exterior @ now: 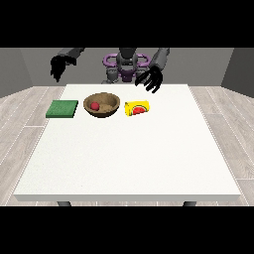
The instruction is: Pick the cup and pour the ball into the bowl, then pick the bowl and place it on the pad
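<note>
Front view: cup [138,108] (tipped) below hand [151,79].

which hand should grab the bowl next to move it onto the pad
Probably the robot's right hand, at the view's left. The ball already sits in the bowl, the cup lies tipped, and the green pad is on that hand's side of the bowl.

Far strip: green pad [62,108], wooden bowl [102,104] and toppled yellow cup [138,108] stand in a row, narrow gaps between them.
Near bench [129,163]: broad white surface open to the front edge.
Above row: both hands hang clear.
</note>
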{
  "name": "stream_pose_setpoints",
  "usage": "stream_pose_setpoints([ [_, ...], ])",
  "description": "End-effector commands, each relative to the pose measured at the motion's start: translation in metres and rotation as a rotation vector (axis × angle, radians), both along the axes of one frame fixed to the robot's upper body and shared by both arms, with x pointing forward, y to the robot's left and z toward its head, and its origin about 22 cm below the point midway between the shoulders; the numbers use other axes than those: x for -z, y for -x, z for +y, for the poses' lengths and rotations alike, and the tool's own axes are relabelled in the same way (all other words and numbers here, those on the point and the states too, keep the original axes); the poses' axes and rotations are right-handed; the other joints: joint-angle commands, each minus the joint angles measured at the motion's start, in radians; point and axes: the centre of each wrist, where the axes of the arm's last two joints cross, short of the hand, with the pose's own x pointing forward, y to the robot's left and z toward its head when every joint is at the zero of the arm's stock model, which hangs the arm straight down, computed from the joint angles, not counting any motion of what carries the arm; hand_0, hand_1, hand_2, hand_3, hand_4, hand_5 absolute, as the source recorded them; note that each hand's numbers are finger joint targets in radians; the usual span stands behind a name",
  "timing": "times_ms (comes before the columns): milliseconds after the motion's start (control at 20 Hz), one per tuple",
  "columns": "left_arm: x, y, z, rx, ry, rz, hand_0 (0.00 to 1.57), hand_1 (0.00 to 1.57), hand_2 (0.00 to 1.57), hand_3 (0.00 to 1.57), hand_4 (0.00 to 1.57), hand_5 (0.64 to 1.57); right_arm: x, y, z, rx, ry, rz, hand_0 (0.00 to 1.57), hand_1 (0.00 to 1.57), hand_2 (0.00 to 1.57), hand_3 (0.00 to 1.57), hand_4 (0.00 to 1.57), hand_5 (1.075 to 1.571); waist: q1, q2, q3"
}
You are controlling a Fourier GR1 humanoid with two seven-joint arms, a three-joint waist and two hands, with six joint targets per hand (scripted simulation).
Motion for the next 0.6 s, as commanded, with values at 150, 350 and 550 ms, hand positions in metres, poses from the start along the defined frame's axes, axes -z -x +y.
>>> stream_pose_setpoints([
  [150, 0.018, 0.045, 0.004, 0.188, 0.475, -0.044, 0.0, 0.0, 0.0, 0.0, 0.9, 1.457, 0.006, -0.01, 0.036, 0.042, 0.015, -0.043, 0.0, 0.0, 0.0, 0.0, 0.55, 1.567, 0.055, 0.111, 0.0141],
  [350, 0.03, 0.05, 0.024, 0.266, 0.53, -0.067, 0.0, 0.0, 0.0, 0.0, 0.9, 1.448, 0.028, -0.007, 0.047, 0.099, -0.003, -0.012, 0.0, 0.0, 0.0, 0.0, 0.5, 1.566, 0.089, 0.1, 0.0184],
  [550, 0.015, 0.055, 0.033, 0.328, 0.517, -0.072, 0.0, 0.0, 0.0, 0.0, 0.91, 1.445, 0.073, 0.002, 0.029, 0.157, 0.001, -0.015, 0.0, 0.0, 0.0, 0.0, 0.52, 1.57, 0.13, 0.123, 0.0201],
])
